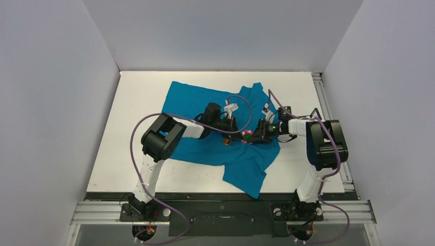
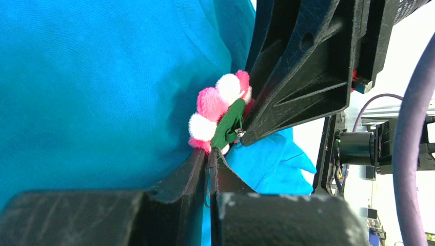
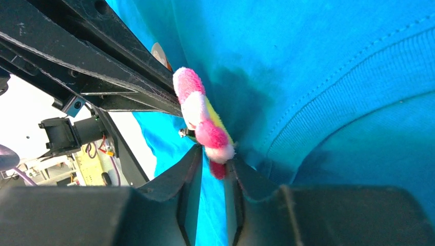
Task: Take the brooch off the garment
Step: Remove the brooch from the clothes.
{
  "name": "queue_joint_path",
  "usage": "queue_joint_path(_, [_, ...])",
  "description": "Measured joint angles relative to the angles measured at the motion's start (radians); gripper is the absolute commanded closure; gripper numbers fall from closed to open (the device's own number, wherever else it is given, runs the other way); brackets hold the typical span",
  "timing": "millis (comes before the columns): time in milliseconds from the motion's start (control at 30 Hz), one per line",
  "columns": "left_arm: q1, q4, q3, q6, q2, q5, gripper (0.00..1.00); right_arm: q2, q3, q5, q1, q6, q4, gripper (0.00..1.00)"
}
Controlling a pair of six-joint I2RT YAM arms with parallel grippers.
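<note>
The teal garment point(image 1: 200, 100) lies spread on the white table. The pink and white flower brooch point(image 1: 246, 136) sits on it near the middle, and both grippers meet there. My left gripper point(image 1: 235, 129) is shut, its tips point(image 2: 210, 154) against the lower edge of the brooch point(image 2: 218, 110) with a thin strip of garment point(image 2: 92, 77) showing between the fingers. My right gripper point(image 1: 255, 135) is closing on the brooch's lower petals point(image 3: 218, 154). The brooch point(image 3: 202, 115) is roughly flat, green back up, off the garment point(image 3: 333, 61). A right finger point(image 2: 302, 77) touches the brooch's green back.
A small orange-brown thing point(image 1: 226, 142) lies on the shirt just left of the brooch. The white table point(image 1: 138, 102) is walled on three sides. A metal rail point(image 1: 328, 113) runs along the right edge. Purple cables point(image 1: 241, 100) loop over the shirt.
</note>
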Motion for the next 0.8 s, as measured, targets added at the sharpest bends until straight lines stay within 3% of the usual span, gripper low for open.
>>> queue_joint_path(200, [0.001,-0.011,0.001,0.002,0.001,0.001,1.0,0.0,0.001,0.001,0.0,-0.029,-0.023,1.0])
queue_joint_path(267, [0.001,-0.015,0.005,0.002,0.005,0.002,1.0,0.0,0.001,0.0,0.0,-0.032,-0.026,0.88])
queue_joint_path(300, [0.001,-0.016,0.007,0.001,0.006,0.004,1.0,0.0,0.002,0.0,0.0,-0.034,-0.027,0.76])
queue_joint_path(400, [0.0,-0.016,0.01,0.001,0.006,0.012,1.0,0.0,0.005,0.0,0.001,-0.034,-0.031,0.7])
queue_joint_path(700, [-0.003,-0.018,0.014,0.001,0.008,0.023,1.0,0.0,0.006,0.013,0.001,-0.064,-0.034,0.91])
queue_joint_path(800, [-0.002,-0.026,0.017,0.001,0.009,0.025,1.0,0.0,0.011,0.013,0.001,-0.087,-0.049,0.88])
